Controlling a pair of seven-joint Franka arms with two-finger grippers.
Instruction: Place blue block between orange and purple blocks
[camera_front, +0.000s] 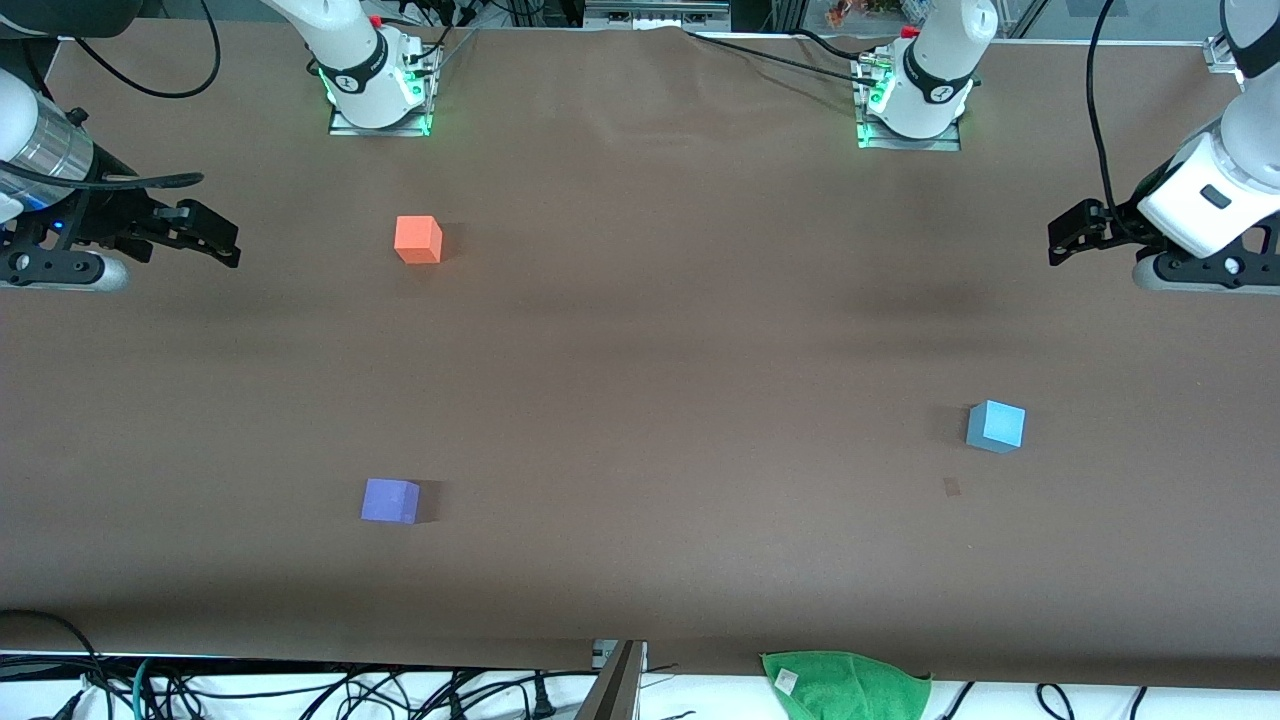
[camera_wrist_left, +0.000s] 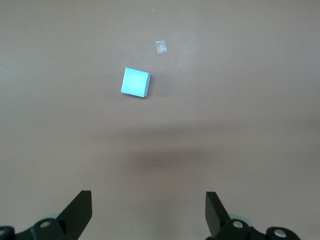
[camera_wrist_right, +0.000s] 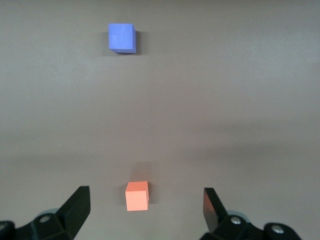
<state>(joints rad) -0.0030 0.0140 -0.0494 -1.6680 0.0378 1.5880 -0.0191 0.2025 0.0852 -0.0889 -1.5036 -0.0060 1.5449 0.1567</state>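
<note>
The sky-blue block (camera_front: 996, 426) (camera_wrist_left: 135, 82) sits alone on the brown table toward the left arm's end. The orange block (camera_front: 418, 240) (camera_wrist_right: 137, 196) and the purple block (camera_front: 390, 501) (camera_wrist_right: 122, 38) lie toward the right arm's end. The purple one is nearer the front camera, with a wide bare gap between the two. My left gripper (camera_front: 1062, 240) (camera_wrist_left: 148, 205) hangs open and empty at its end of the table, well apart from the blue block. My right gripper (camera_front: 222, 245) hangs open and empty at the other end. Its fingers (camera_wrist_right: 80, 200) frame the orange block far below.
A small scrap of clear tape (camera_front: 951, 487) (camera_wrist_left: 160, 46) lies on the table close to the blue block. A green cloth (camera_front: 845, 685) and loose cables lie off the table's front edge. The arm bases (camera_front: 380, 95) (camera_front: 910, 110) stand along the back.
</note>
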